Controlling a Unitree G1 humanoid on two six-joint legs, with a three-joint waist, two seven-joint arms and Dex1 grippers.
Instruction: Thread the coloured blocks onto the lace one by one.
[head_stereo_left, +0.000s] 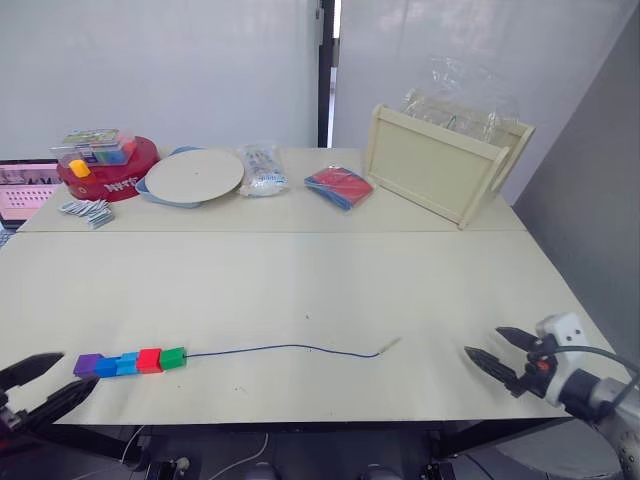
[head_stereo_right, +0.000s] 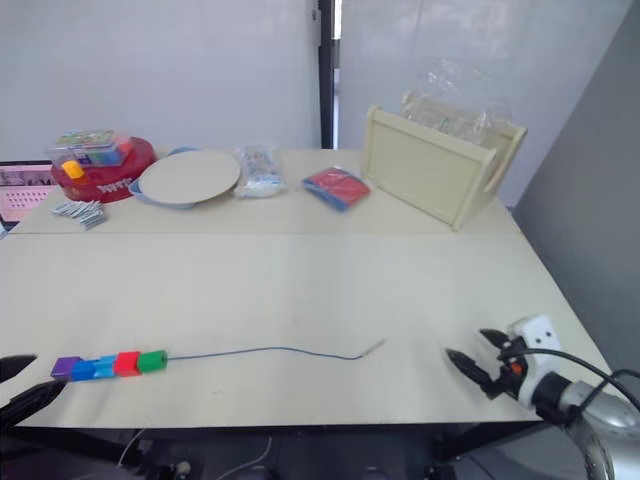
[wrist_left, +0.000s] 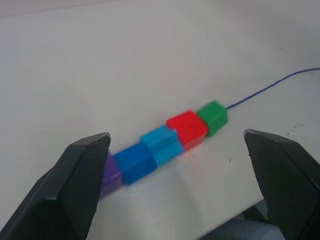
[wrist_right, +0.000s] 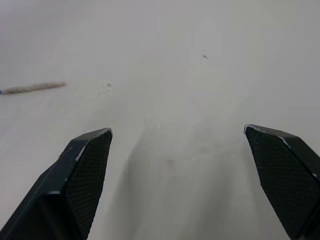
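Several coloured blocks (head_stereo_left: 130, 362) lie in a row on the table's front left: purple, blue, light blue, red, green (wrist_left: 214, 117). The thin dark blue lace (head_stereo_left: 285, 348) runs through them and trails right to its pale stiff tip (head_stereo_left: 389, 346). My left gripper (head_stereo_left: 38, 385) is open at the table's front left edge, just left of the purple block, touching nothing. Open as well, my right gripper (head_stereo_left: 505, 355) hovers near the front right edge, a short way right of the lace tip (wrist_right: 35, 88).
Along the back of the table (head_stereo_left: 300, 280) stand a red tub (head_stereo_left: 115, 170) with a box of blocks on top, a round plate (head_stereo_left: 195, 175), a clear bag (head_stereo_left: 262, 168), a red-and-blue packet (head_stereo_left: 338, 186) and a wooden box (head_stereo_left: 440, 165), open at the top.
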